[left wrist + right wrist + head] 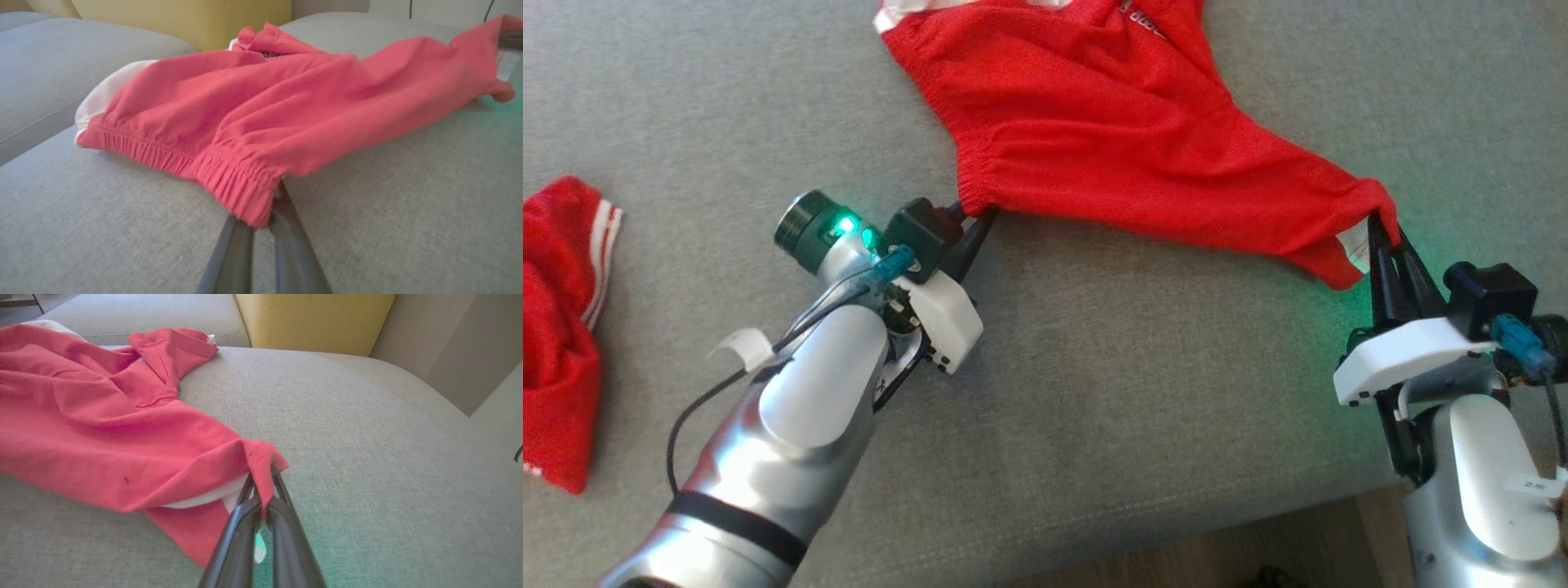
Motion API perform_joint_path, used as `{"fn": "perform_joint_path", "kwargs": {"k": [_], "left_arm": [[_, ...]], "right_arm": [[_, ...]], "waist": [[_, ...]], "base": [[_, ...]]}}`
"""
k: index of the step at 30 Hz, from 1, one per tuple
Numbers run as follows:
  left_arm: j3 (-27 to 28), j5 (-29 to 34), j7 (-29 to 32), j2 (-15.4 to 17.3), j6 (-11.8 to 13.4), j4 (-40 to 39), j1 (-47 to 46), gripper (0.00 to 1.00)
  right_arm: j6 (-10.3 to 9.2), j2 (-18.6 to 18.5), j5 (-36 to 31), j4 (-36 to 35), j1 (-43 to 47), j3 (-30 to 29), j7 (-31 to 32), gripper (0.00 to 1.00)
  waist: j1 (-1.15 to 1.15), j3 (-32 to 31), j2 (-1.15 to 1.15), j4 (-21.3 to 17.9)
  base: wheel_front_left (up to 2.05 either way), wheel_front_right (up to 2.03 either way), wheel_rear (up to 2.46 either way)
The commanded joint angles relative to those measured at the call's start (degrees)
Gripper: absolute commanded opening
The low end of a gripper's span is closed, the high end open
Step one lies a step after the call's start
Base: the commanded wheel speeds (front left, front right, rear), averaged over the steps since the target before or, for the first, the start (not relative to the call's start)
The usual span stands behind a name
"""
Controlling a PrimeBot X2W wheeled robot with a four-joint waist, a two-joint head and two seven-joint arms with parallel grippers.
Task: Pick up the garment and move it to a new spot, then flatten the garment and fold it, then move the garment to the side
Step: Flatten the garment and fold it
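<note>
The garment (1094, 122) is a pair of red shorts with white trim, spread across the grey cushion (1094, 392) at top centre of the head view. My left gripper (976, 216) is shut on the gathered waistband corner at the garment's near left. In the left wrist view the elastic waistband (237, 185) sits pinched between my left gripper (269, 216) fingers. My right gripper (1380, 224) is shut on the garment's near right corner. The right wrist view shows that red corner (261, 457) clamped in my right gripper (263, 498), with white lining beneath.
Another red cloth with white stripes (556, 327) lies bunched at the cushion's left edge. The cushion's front edge (1176, 531) runs close to my arms, with wooden floor below. A yellow pillow (310, 318) stands behind the garment.
</note>
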Motion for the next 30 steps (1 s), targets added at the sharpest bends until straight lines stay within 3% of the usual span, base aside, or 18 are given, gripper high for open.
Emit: {"fn": "perform_joint_path", "kwargs": {"k": [1,7,11,22,30], "left_arm": [[2.71,-1.06,-0.29,0.93,0.13,-2.67,0.09,0.0],[3.4,-2.82,-0.29,1.28,0.09,-5.66,1.79,0.0],[2.19,-7.17,-0.29,2.14,0.08,-8.7,3.32,0.0],[-1.82,-18.76,-0.29,8.22,0.07,-13.07,3.18,0.0],[0.37,-21.63,-0.29,11.42,0.09,-18.77,4.44,0.0]], "right_arm": [[0.22,-0.23,-0.78,-2.28,-1.62,1.18,-1.02,0.0],[0.22,-0.31,-2.53,-2.66,-2.64,1.0,-1.3,0.0],[0.22,-3.29,-2.55,-2.88,-4.72,3.11,-1.8,0.0],[0.22,-11.62,0.11,-2.62,-10.82,8.44,-3.94,0.0],[0.22,-13.53,0.38,-5.12,-10.31,9.33,-5.84,0.0]], "waist": [[0.0,-1.36,0.0,1.48],[0.0,-4.48,0.0,4.52],[0.0,-8.25,0.0,7.8],[0.0,-15.91,0.0,13.03],[0.0,-20.66,0.0,15.31]], "base": [[0.0,0.0,0.0],[0.0,0.0,0.0],[0.0,0.0,0.0],[0.0,0.0,0.0],[0.0,0.0,0.0]]}}
